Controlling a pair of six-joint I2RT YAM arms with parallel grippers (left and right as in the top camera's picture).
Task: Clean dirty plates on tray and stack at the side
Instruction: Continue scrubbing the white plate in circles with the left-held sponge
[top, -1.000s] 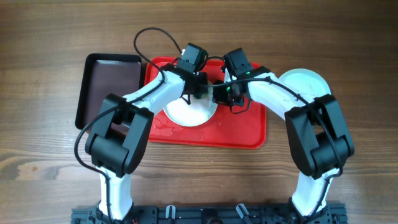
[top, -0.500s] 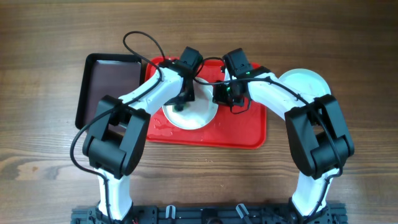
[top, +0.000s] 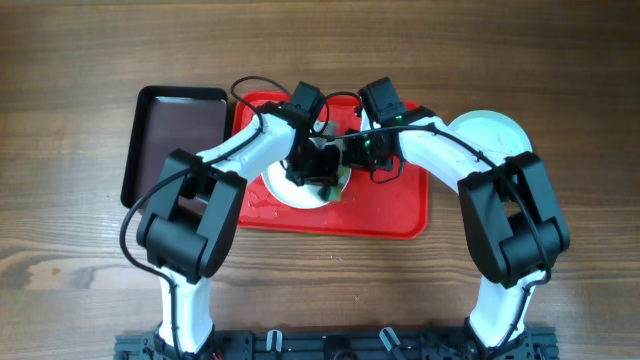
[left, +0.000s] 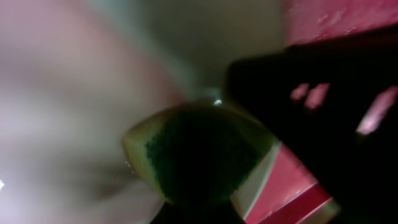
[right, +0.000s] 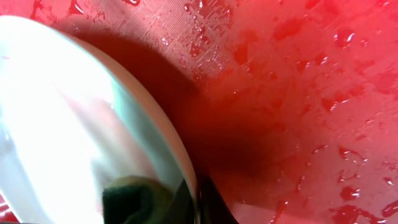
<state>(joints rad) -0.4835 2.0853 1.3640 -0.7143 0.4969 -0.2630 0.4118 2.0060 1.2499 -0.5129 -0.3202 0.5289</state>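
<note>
1. The worktop (top: 80, 280) carries the tray (top: 390, 210) at its middle, with both arms reaching over it from the near edge.
2. Water drops are seen scattered over the tray's (right: 298, 112) textured surface.
3. One plate (top: 285, 185) is found on the left half of the tray, mostly hidden under the two wrists in the overhead view.
4. The left fingers (top: 316, 170) are closed on a sponge (top: 335, 183), which is pressed against the plate's face.
5. In the left wrist view the sponge (left: 199, 155) shows a dark green face with a yellow edge, set on the blurred pale plate (left: 74, 112). A strip of tray (left: 323, 15) is seen beyond.
6. The right fingers (top: 347, 163) are shut on the plate's right rim, just beside the sponge.
7. In the right wrist view the plate (right: 74, 124) fills the left side. A dark shadow is cast beneath its rim, and one finger (right: 208, 202) meets that rim at the bottom edge. The sponge (right: 134, 199) is seen on the plate there.
8. Whether the plate is tilted or flat cannot be told.
9. A side plate (top: 495, 130) rests on the worktop right of the tray, partly covered by the right arm.
10. A black tray (top: 175, 140) lies against the red tray's left side.
</note>
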